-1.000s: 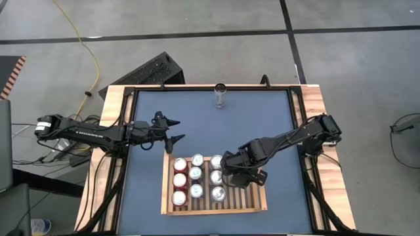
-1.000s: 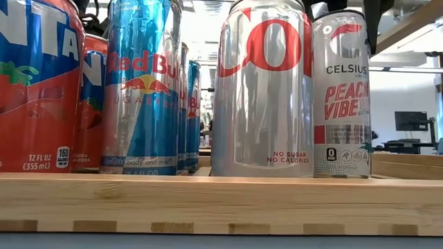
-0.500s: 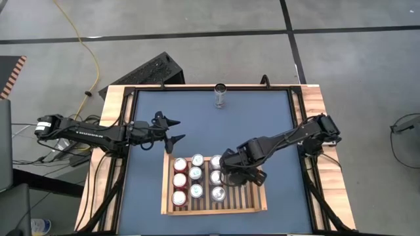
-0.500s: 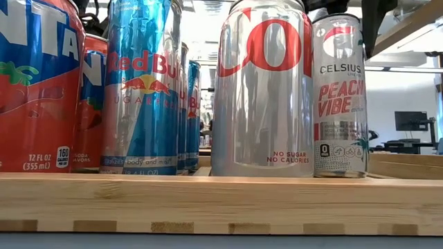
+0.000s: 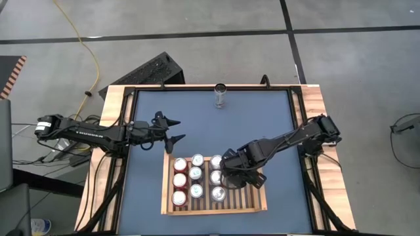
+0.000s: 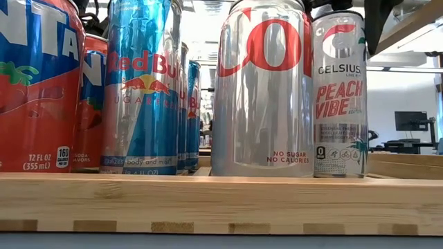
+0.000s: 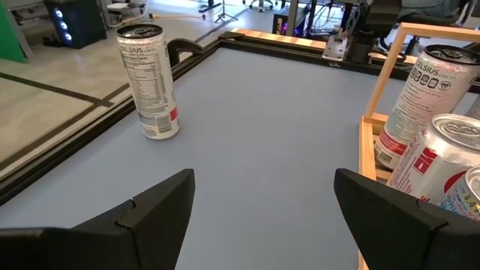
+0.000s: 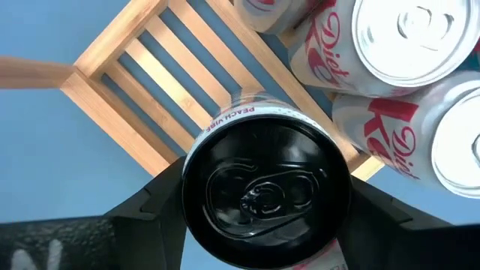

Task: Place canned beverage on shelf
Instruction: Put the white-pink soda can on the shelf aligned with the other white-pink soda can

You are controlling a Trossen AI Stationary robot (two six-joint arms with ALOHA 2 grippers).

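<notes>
Straddling a black-topped Celsius can [image 8: 266, 187] with fingers spread either side of it, the right gripper [image 5: 231, 172] hovers over the shelf [image 5: 256, 208], where any sideways drift on withdrawal could topple the can against neighbouring Diet Coke cans [image 8: 405, 45]; the left gripper [image 5: 172, 130] waits open over the surface [image 5: 262, 124].

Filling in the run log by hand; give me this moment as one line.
right gripper: around Celsius can standing in shelf | left gripper: open, waiting over table | lone can: far table edge

Cans [image 6: 338, 93] read Celsius Peach Vibe; Red Bull [image 6: 140, 86].
</notes>
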